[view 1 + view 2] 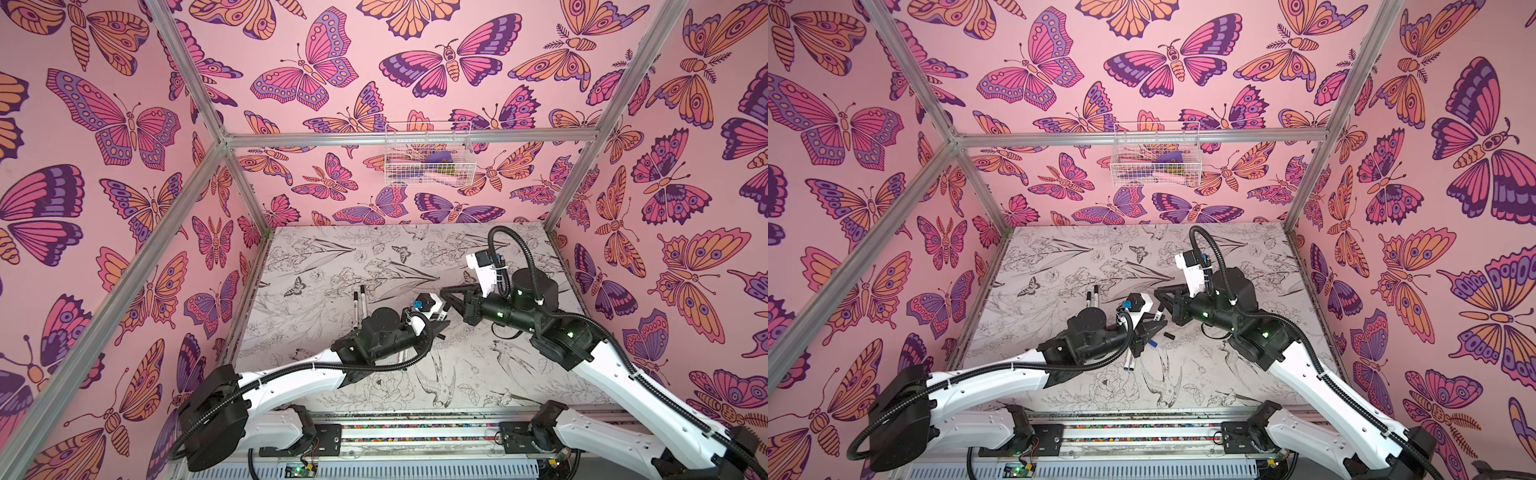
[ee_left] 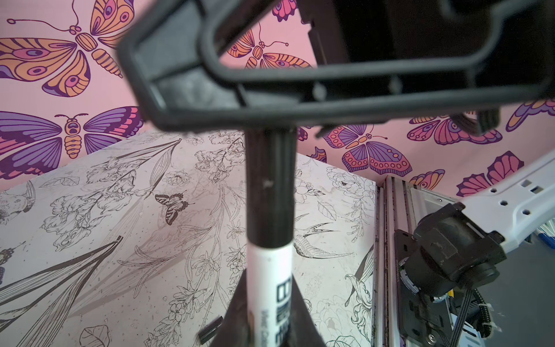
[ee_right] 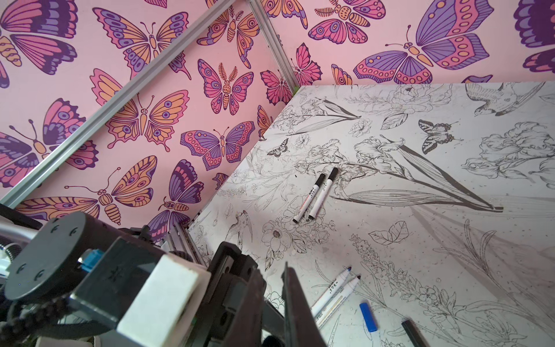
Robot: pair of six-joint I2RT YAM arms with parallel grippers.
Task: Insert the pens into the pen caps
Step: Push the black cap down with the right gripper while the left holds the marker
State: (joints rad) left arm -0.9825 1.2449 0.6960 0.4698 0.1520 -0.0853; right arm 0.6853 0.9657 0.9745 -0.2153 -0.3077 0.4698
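Observation:
My left gripper (image 2: 271, 279) is shut on the white barrel of a pen (image 2: 270, 300) that wears a black pen cap (image 2: 268, 195). The cap's far end meets the side of my right gripper's fingers (image 2: 300, 111). My right gripper (image 3: 272, 266) is shut, its fingers nearly together with nothing between them. In both top views the two grippers (image 1: 440, 324) (image 1: 1160, 293) meet at mid-table. Two capped pens (image 3: 318, 195) lie side by side farther off. Two uncapped pens (image 3: 333, 290) lie together, with a loose blue cap (image 3: 368, 317) and a loose black cap (image 3: 413, 330) beside them.
A white wire basket (image 1: 428, 160) hangs on the back wall. Aluminium frame posts (image 1: 249, 195) stand at the table's corners. The arms' mounting rail (image 1: 415, 432) runs along the front edge. The left arm lies over the uncapped pens (image 1: 1129, 363) in a top view.

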